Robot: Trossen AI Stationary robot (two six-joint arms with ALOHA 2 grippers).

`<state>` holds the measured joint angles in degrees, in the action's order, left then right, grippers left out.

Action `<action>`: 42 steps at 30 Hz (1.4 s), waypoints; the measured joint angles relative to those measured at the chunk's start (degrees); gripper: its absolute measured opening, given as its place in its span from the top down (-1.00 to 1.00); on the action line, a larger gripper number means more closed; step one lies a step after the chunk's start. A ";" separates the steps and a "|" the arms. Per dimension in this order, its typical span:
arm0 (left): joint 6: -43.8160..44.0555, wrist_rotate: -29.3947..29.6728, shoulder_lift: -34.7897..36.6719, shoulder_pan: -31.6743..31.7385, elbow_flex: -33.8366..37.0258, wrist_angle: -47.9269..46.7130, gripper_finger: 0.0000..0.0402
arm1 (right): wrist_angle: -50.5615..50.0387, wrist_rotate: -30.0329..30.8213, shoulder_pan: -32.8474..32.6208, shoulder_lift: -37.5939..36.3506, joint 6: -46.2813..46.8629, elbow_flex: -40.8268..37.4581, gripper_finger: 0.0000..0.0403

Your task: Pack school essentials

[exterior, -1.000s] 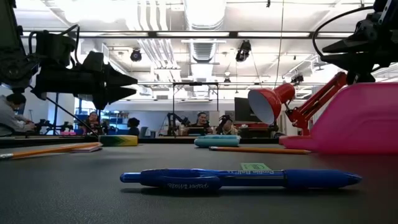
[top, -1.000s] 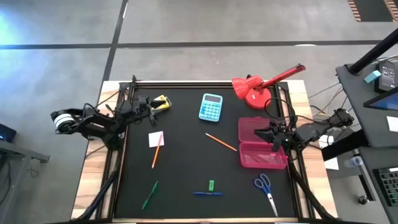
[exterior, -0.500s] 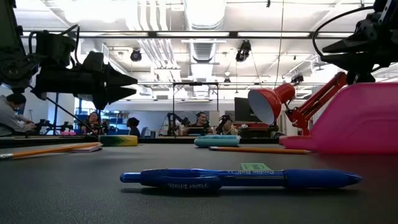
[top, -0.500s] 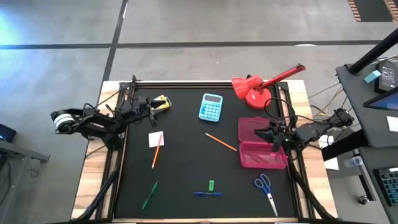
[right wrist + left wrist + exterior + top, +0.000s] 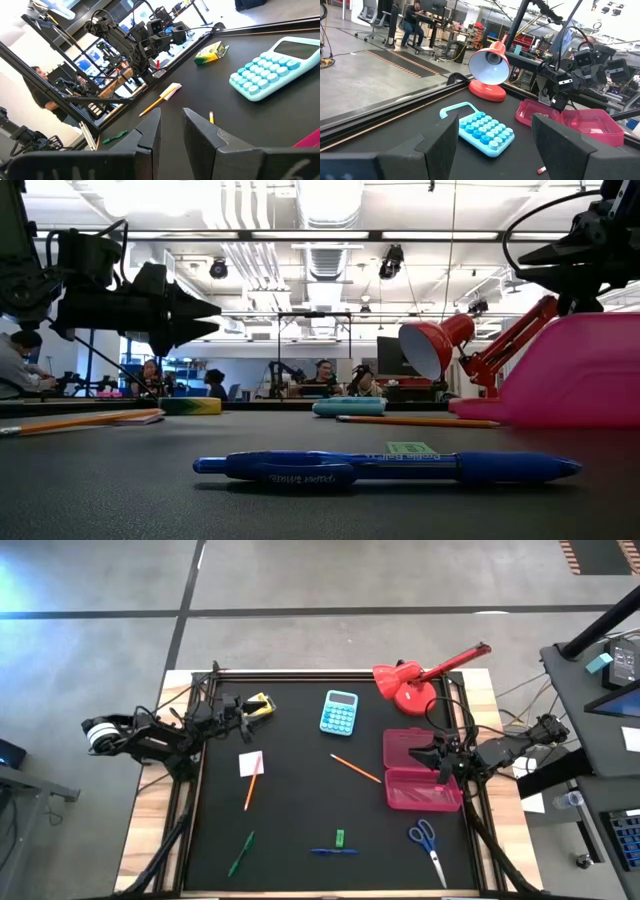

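My left gripper (image 5: 245, 718) hovers open at the table's far left, just beside the small yellow-green box (image 5: 260, 705), touching nothing. My right gripper (image 5: 412, 753) hovers at the right over the open pink case (image 5: 423, 790), its fingers a narrow gap apart and empty. On the black mat lie an orange pencil (image 5: 252, 782) across a white note (image 5: 251, 762), a second orange pencil (image 5: 355, 768), a green pen (image 5: 241, 853), a blue pen (image 5: 333, 851), a tiny green eraser (image 5: 340, 837) and blue-handled scissors (image 5: 428, 845).
A light-blue calculator (image 5: 340, 712) lies at the far middle and a red desk lamp (image 5: 410, 680) stands at the far right, behind the case's lid (image 5: 405, 747). Bare mat lies between the pencils and the pens. People sit in the room beyond the table.
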<state>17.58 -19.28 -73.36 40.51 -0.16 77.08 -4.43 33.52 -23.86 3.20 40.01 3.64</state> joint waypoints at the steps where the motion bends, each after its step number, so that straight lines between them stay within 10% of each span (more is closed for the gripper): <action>1: 0.00 0.00 0.00 -0.01 -0.01 0.00 -0.17 | 0.02 0.00 0.02 -0.02 0.00 -0.02 0.66; 22: 0.00 0.00 0.00 0.00 -0.01 0.00 -0.17 | 0.91 0.09 0.02 0.00 12.23 -0.02 0.66; 28: 0.01 0.00 0.00 -0.01 -0.01 0.00 -0.17 | 1.43 8.15 0.02 0.28 16.83 0.00 0.66; 42: 0.02 -0.01 0.00 -0.02 0.00 0.00 -0.17 | 10.10 13.46 0.02 10.47 -0.35 7.44 0.66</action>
<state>17.61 -19.29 -73.36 40.49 -0.16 77.08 5.68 46.98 -23.83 13.67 39.66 11.08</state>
